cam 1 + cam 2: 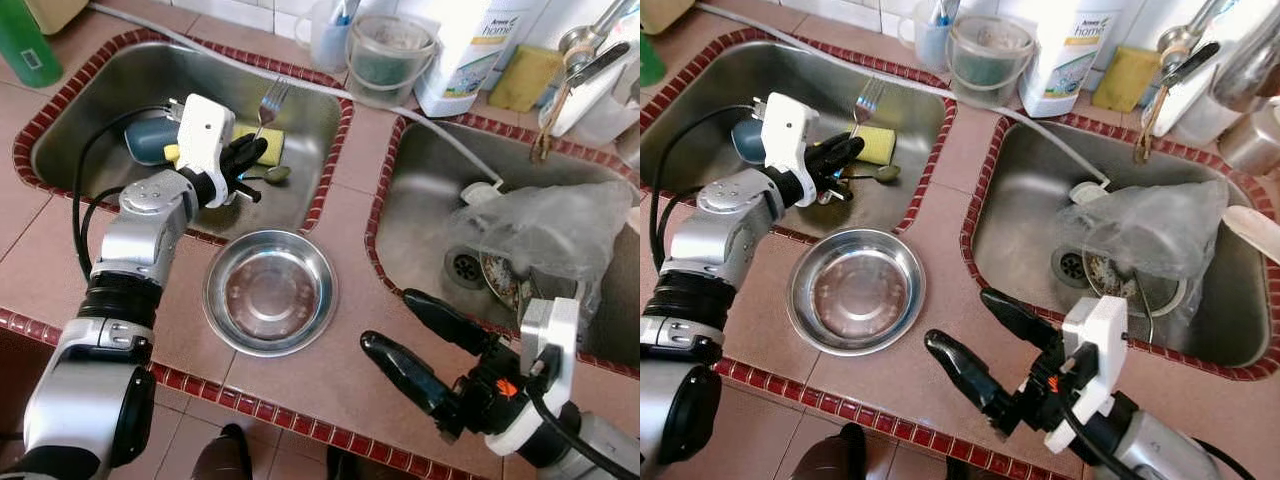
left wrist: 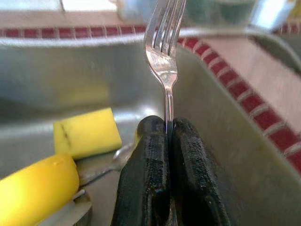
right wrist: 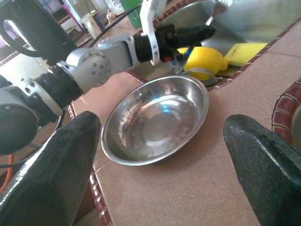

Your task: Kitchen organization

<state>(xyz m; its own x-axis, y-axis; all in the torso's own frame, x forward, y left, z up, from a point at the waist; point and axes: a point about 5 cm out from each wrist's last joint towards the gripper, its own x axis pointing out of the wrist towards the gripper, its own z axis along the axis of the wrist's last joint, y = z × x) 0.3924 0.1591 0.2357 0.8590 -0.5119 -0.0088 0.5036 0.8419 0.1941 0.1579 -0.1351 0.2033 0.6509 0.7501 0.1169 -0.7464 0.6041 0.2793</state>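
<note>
Left gripper clamped on the silver metal fork, tines pointing away over the left sink, while right gripper gapes beside the round steel bowl.

fork handle hidden between closed black fingers; clear bag covers right sink dishes.

Left gripper over left sink, pinching fork above yellow sponge. Steel bowl on counter. Right gripper spread wide beside it.
</note>
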